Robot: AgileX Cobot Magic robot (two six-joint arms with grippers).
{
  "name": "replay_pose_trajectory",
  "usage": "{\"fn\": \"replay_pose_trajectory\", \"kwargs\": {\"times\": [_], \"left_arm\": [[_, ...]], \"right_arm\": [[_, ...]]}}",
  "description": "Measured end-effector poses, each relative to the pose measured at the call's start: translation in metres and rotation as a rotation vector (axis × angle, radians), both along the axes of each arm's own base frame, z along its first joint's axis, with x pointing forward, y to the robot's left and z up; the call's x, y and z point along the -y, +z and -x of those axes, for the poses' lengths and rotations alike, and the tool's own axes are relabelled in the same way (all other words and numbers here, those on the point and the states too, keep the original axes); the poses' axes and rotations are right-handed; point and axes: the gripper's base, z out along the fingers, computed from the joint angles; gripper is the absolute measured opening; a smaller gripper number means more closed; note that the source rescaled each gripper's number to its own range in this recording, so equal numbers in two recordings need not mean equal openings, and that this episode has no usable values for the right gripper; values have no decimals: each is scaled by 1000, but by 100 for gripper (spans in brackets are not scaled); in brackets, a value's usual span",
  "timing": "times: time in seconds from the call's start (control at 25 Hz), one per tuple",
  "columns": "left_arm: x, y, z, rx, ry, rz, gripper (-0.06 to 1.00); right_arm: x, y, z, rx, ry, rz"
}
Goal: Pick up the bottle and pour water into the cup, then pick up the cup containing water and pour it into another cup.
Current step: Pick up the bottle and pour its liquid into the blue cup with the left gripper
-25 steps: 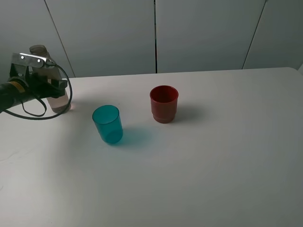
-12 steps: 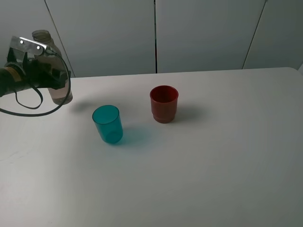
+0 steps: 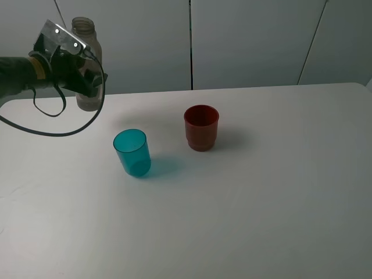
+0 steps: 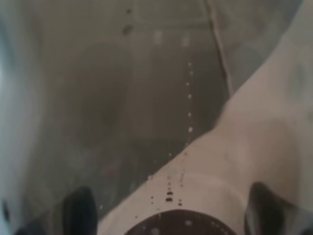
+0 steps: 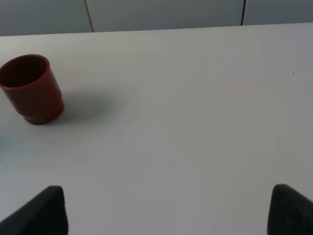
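The tall smoky grey-brown bottle (image 3: 83, 28) is upright in my left gripper (image 3: 86, 81), which is shut on its body and holds it in the air above the table's far left edge. In the left wrist view the bottle (image 4: 161, 122) fills the picture between the two fingertips (image 4: 80, 211). The teal cup (image 3: 132, 152) stands upright on the table, right of and nearer than the bottle. The dark red cup (image 3: 201, 127) stands upright to its right, and shows in the right wrist view (image 5: 30, 88). My right gripper (image 5: 168, 213) is open and empty above bare table, right of the red cup.
The white table (image 3: 261, 197) reaches to a grey panelled wall (image 3: 250, 40) at the back. A black cable (image 3: 58, 131) loops down from the left arm over the table's far left part.
My left gripper has lifted the bottle off the table and carried it up and a little to the right. The cups have not moved.
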Motion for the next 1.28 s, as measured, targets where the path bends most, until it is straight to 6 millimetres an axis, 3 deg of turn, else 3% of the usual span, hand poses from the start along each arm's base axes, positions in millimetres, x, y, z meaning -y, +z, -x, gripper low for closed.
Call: {"fn": "replay_pose_trajectory", "kwargs": {"times": [0.76,1.28], "left_arm": [[37,3,9,123,-306,-211,0],[39,1,10,115,-336,-235,0]], "right_arm": [[0,0,0,0,0,0],[0,0,0,0,0,0]]}}
